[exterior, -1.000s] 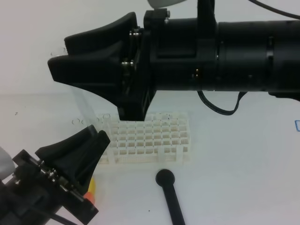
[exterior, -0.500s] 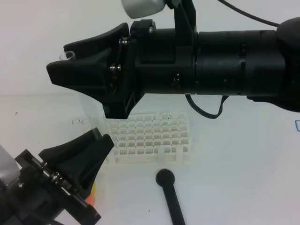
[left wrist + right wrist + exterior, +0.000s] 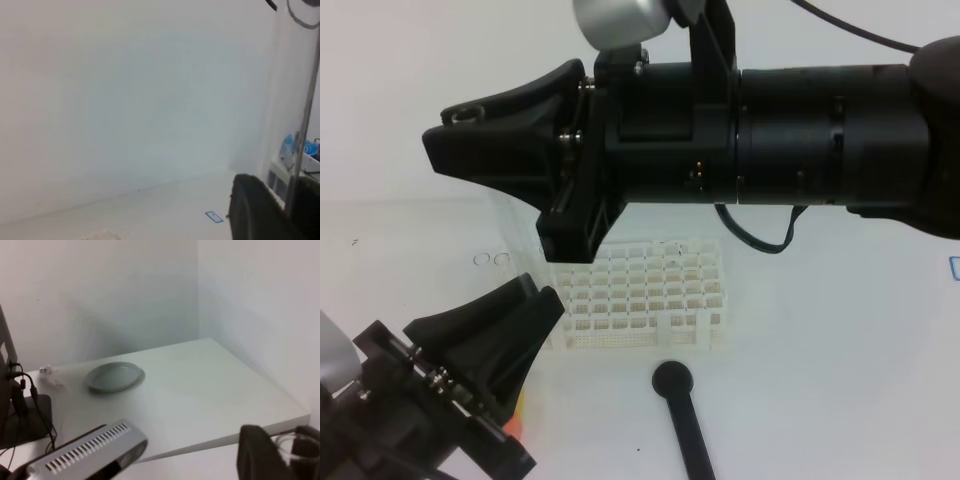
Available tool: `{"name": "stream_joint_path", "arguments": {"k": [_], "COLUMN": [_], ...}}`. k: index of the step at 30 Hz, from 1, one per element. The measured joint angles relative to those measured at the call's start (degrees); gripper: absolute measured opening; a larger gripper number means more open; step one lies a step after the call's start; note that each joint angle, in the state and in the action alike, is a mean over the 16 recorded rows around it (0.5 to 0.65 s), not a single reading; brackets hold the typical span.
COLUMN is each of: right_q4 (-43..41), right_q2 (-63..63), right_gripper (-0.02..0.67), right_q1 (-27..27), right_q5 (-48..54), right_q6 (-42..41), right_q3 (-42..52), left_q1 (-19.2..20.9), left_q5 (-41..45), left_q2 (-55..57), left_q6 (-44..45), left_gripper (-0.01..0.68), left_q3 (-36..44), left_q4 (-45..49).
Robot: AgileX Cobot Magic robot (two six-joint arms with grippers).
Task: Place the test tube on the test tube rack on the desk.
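Observation:
The test tube (image 3: 508, 235) stands upright above the left end of the test tube rack (image 3: 650, 300), which rests on the desk (image 3: 840, 380). My left gripper (image 3: 542, 292) comes up from the lower left and is shut on the tube's lower part. In the left wrist view the test tube (image 3: 295, 100) rises between dark fingers (image 3: 250, 210). My right gripper (image 3: 435, 128) reaches across from the right, shut on the tube's top. In the right wrist view the test tube's round rim (image 3: 288, 446) sits between the right gripper's fingers (image 3: 256, 455).
A black rod with a round knob (image 3: 675, 380) lies in front of the rack. A small yellow-and-orange block (image 3: 521, 408) peeks out beside the left arm. Two faint ring marks (image 3: 490, 260) show on the desk left of the rack.
The right gripper's jaws have come together around the tube's top after lowering slightly. The left gripper has stayed shut on the tube's lower part, almost still.

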Motion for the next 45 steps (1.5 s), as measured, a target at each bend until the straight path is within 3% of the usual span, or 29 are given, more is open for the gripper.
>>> {"name": "stream_joint_path", "arguments": {"k": [9, 16, 22, 26, 37, 45], "right_q4": [-0.1, -0.3, -0.6, -0.7, -0.6, -0.4], "right_q2": [0.1, 0.3, 0.5, 0.5, 0.5, 0.5], "right_gripper": [0.123, 0.123, 0.123, 0.122, 0.122, 0.122], "right_q1": [0.0, 0.0, 0.0, 0.0, 0.0, 0.0], "right_q5": [-0.2, -0.8, -3.0, -5.6, -15.0, -18.7], "right_q6": [-0.6, -1.2, -2.5, -3.5, -5.1, -5.2], "right_q3": [-0.1, -0.1, -0.1, -0.1, -0.1, -0.1], "left_q1": [0.0, 0.0, 0.0, 0.0, 0.0, 0.0], "left_q5": [0.4, 3.4, 11.2, 20.2, 50.1, 63.6], "left_q2": [0.0, -1.2, -5.3, -10.2, -27.7, -38.7], "left_q6": [0.1, 0.2, 0.2, 0.3, -0.9, -3.5], "left_gripper": [0.104, 0.243, 0.315, 0.274, 0.031, 0.001], "left_q3": [0.0, 0.0, 0.0, 0.0, 0.0, 0.0], "left_q4": [-1.8, -2.9, -3.4, -3.6, -3.6, -3.6]}}
